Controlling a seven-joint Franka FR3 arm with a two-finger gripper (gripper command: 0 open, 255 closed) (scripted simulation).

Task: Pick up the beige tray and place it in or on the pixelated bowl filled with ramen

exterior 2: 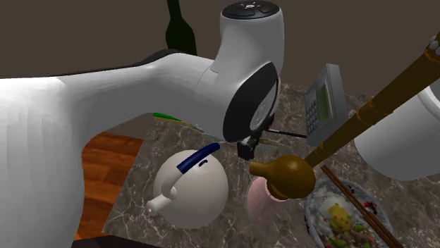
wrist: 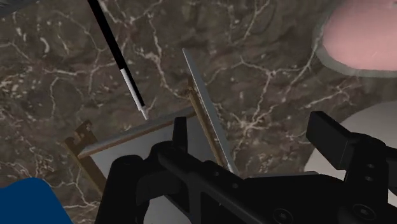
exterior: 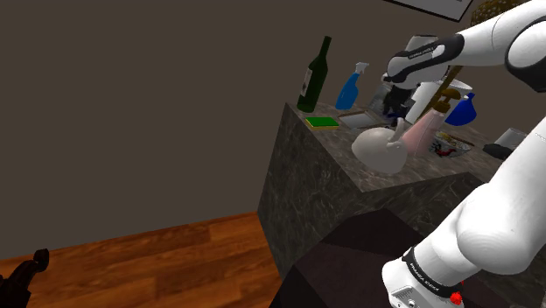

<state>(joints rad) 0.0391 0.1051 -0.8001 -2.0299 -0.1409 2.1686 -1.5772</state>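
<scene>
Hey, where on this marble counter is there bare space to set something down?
Bare marble on the counter lies between the green pad and the white teapot, along the edge at the shoulder view's left. It is crowded toward that view's right, around the pink vase, spray bottle and ramen bowl.

The arm [exterior: 500, 39] bends across the shoulder view's right side. Its gripper [wrist: 224, 145] points down, fingers [wrist: 343, 145] spread apart.

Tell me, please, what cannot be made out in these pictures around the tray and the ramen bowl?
Tray: wrist view, near part hidden under the gripper.
Ramen bowl: second exterior view, cut off by the bottom edge.
Dark bottle: second exterior view, lower part behind the arm, neck cut off by the top edge.
</scene>
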